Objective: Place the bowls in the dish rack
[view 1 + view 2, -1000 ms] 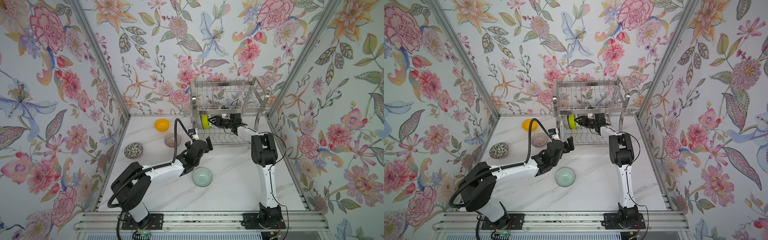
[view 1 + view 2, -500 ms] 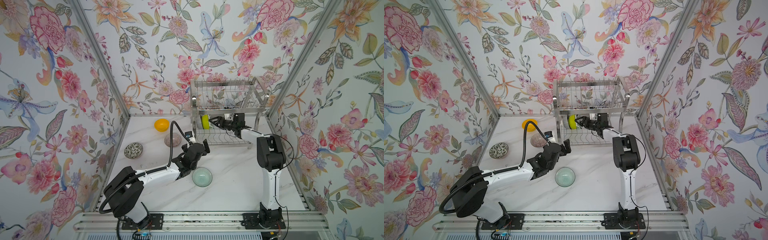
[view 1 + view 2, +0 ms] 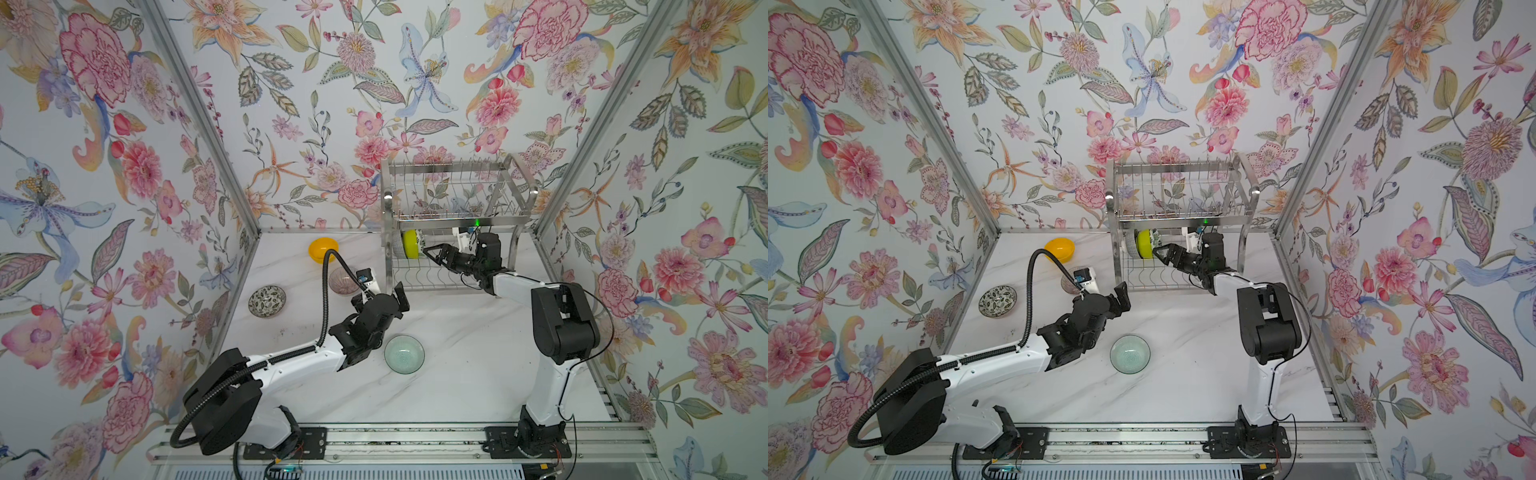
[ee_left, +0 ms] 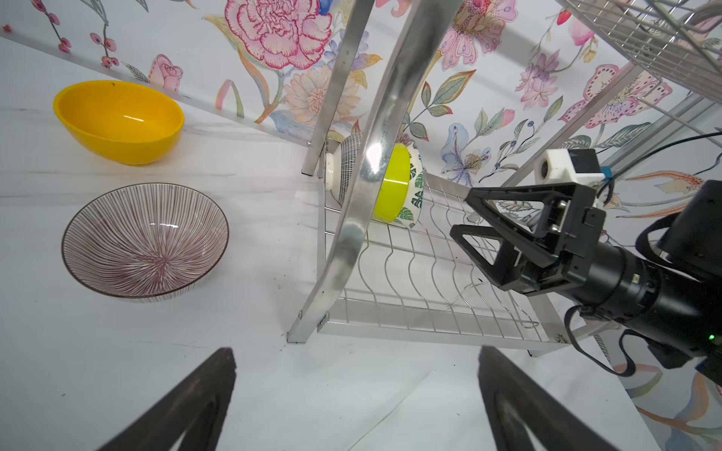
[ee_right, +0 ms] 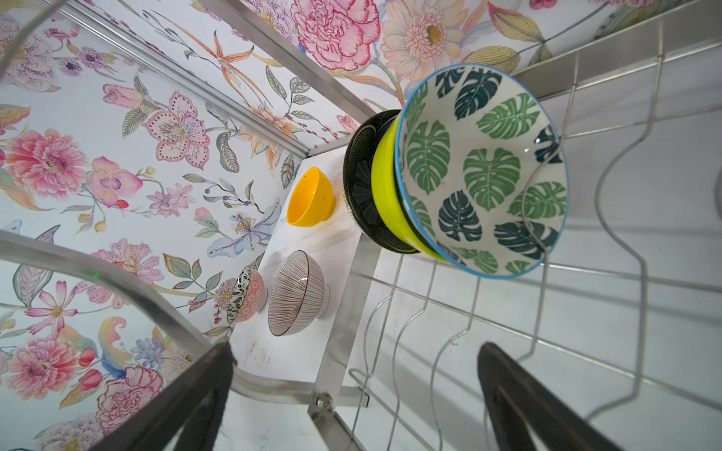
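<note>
The dish rack stands at the back right of the table. Three bowls lean nested on edge at the left end of its lower tier: dark navy, lime-green and green-leaf print. My right gripper is inside that tier just right of them, open and empty, touching none. On the table lie the orange-yellow bowl, the pinkish ribbed bowl, the speckled bowl and the pale green glass bowl. My left gripper hovers open and empty before the rack's front left leg.
Floral walls with metal corner posts close in the table on three sides. The rack's upper tier hangs over my right gripper, and upright divider wires stand around it. A metal rail runs along the front edge.
My right gripper's jaws have spread wide next to the nested bowls, and its forearm has swung right. My left arm has drawn back a little to the left, gripper still open.
</note>
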